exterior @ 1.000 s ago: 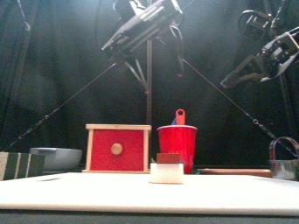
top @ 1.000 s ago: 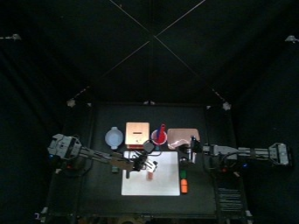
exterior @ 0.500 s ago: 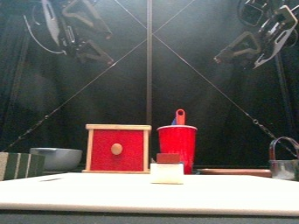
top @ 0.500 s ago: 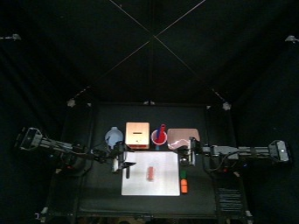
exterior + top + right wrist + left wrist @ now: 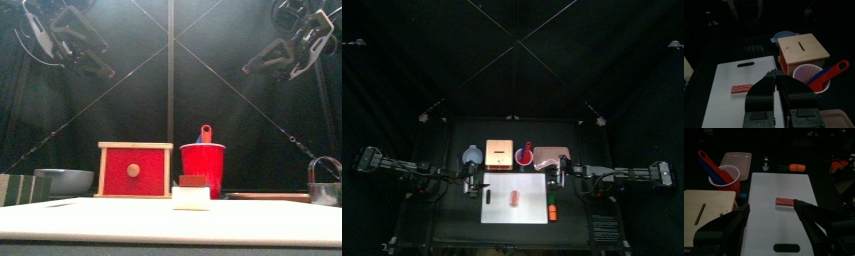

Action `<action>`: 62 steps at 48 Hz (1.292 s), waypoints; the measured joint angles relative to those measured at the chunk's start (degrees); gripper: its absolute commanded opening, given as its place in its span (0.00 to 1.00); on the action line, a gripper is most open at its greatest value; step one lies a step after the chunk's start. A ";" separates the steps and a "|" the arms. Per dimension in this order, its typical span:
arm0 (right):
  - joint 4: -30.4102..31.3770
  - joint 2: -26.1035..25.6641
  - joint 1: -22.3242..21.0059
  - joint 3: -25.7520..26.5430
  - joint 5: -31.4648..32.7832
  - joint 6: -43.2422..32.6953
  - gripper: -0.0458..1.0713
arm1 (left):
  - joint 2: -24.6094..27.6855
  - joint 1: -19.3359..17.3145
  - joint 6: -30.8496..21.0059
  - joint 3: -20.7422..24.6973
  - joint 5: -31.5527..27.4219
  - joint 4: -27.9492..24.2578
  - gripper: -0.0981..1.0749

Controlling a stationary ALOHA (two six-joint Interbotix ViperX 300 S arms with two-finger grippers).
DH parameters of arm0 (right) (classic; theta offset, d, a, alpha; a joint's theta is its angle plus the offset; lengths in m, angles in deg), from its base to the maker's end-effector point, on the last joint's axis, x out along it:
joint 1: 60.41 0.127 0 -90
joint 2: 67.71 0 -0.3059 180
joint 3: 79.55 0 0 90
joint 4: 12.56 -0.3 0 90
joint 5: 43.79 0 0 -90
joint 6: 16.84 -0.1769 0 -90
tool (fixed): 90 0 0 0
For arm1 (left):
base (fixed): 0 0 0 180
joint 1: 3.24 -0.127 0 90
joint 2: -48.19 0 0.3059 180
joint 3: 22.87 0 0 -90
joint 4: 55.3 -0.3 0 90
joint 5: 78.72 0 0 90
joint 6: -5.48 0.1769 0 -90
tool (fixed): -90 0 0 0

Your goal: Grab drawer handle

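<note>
Target = small round wooden knob handle (image 5: 132,170) on red front face of the square wooden drawer box (image 5: 135,170), front view lower left-centre, sitting on the desk (image 5: 80,215) just left of the red plastic cup (image 5: 203,170) w/ red-blue utensil in it. Knob faces the front cam, i.e. toward desk's front edge; the drawer presumably pulls out that way.

Both arms high, well above the box. Left gripper (image 5: 60,40) upper left of front view, jaws wide apart, holding nothing. Right gripper (image 5: 297,45) upper right, jaws pressed together, empty.

Top view: box (image 5: 500,151) left of centre, behind white rectangular cutting board (image 5: 520,197). Left gripper (image 5: 476,187) sits lower-left of box, near it; right gripper (image 5: 553,176) is past the cup on the right side. So left arm nearer, already open — likely the one to go.

Left wrist view shows box top (image 5: 707,213) w/ slot at lower left, knob face not visible there. Needs drop down + approach the front face.
</note>
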 measured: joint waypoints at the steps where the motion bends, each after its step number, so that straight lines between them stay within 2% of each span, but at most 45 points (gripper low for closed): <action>1: 0.00 0.00 0.00 0.00 0.00 -0.09 0.08 | -0.09 0.00 0.18 0.09 -0.18 -0.53 0.94; 8: 1.85 0.97 -0.18 1.23 -1.93 0.09 0.08 | -0.09 -0.18 0.62 0.18 -2.11 -2.37 0.94; 13: 6.24 5.01 -0.70 3.78 -6.77 0.09 0.08 | -0.09 -0.18 -0.18 0.97 -2.99 -1.76 0.94; 18: 10.90 11.78 -2.46 6.42 -11.51 -0.26 0.08 | 0.26 -0.18 -0.97 0.97 -2.90 2.02 0.94; 24: 13.36 20.39 -5.10 11.34 -15.73 -0.35 0.08 | 2.11 -1.05 -1.49 0.97 -1.32 8.96 0.94; 27: 13.54 25.22 -6.24 14.41 -16.70 -0.26 0.08 | 3.52 -2.11 -1.49 0.44 1.41 14.24 0.94; 32: 14.15 33.49 -8.17 19.95 -17.49 0.18 0.08 | 7.21 -6.42 -1.32 -1.58 8.88 24.17 0.94; 37: 16.08 41.48 -9.67 25.49 -17.58 0.09 0.08 | 12.22 -11.69 -0.18 -4.83 23.20 34.28 0.93; 40: 17.40 45.44 -10.11 28.65 -17.58 0.00 0.08 | 14.41 -13.18 1.14 -6.24 30.67 38.85 0.93; 42: 18.02 47.37 -10.28 30.23 -17.58 0.35 0.08 | 16.52 -13.80 2.81 -7.47 36.04 44.12 0.93; 43: 18.19 48.16 -10.37 30.85 -17.67 0.35 0.08 | 17.23 -13.89 3.34 -7.91 37.53 46.05 0.94; 48: 19.34 52.65 -10.90 34.89 -17.67 0.09 0.08 | 22.94 -13.62 10.20 -10.90 45.62 63.28 0.94; 53: 19.51 57.04 -11.34 38.14 -17.75 -0.18 0.08 | 26.10 -10.81 16.70 -11.34 49.83 78.22 0.94; 58: 19.60 60.12 -11.43 40.25 -17.67 -0.18 0.08 | 27.69 -7.65 22.32 -11.16 50.45 90.09 0.94; 62: 19.69 61.70 -11.43 41.13 -17.75 -0.18 0.08 | 28.39 -6.15 24.70 -11.07 50.54 95.01 0.94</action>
